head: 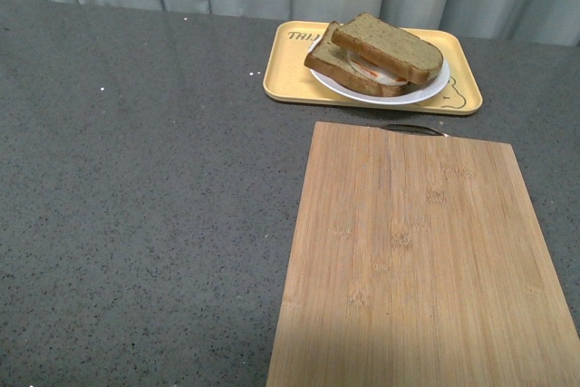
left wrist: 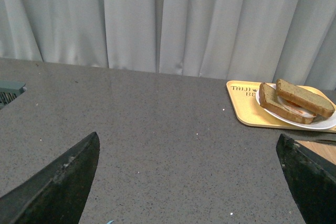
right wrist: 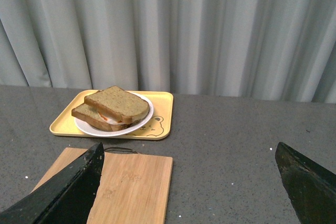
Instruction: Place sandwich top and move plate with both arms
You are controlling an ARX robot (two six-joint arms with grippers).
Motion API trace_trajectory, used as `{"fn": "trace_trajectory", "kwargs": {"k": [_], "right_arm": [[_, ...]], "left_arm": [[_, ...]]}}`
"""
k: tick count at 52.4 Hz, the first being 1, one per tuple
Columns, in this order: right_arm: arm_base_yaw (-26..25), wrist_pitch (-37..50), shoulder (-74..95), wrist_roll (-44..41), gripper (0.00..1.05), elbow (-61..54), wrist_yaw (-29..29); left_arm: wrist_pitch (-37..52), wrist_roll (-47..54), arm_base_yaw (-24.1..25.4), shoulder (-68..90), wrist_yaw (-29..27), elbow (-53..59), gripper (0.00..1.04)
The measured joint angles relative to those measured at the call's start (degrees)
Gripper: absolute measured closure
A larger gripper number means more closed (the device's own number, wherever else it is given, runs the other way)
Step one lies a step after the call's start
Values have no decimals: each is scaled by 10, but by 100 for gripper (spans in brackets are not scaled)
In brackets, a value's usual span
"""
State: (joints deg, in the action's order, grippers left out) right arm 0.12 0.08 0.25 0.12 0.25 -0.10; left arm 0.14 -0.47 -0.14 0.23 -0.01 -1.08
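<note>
The sandwich top already lies askew over the egg slice on the plate, which sits on the yellow tray. Both end effectors hang spread and empty above the desk. Next, judging by this, both must reach the plate's rim.

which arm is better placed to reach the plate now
Right, probably. The plate sits on the yellow tray toward the robot's right, nearly ahead of the open right pincer; from the left pincer it lies far aside.
</note>
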Motion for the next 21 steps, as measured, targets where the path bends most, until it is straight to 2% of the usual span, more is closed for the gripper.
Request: {"fn": "trace_trajectory", "kwargs": {"k": [21], "right_arm": [[0,0,0,0,9,0,0]], "left_arm": [[0,0,0,0,0,0,7]]}}
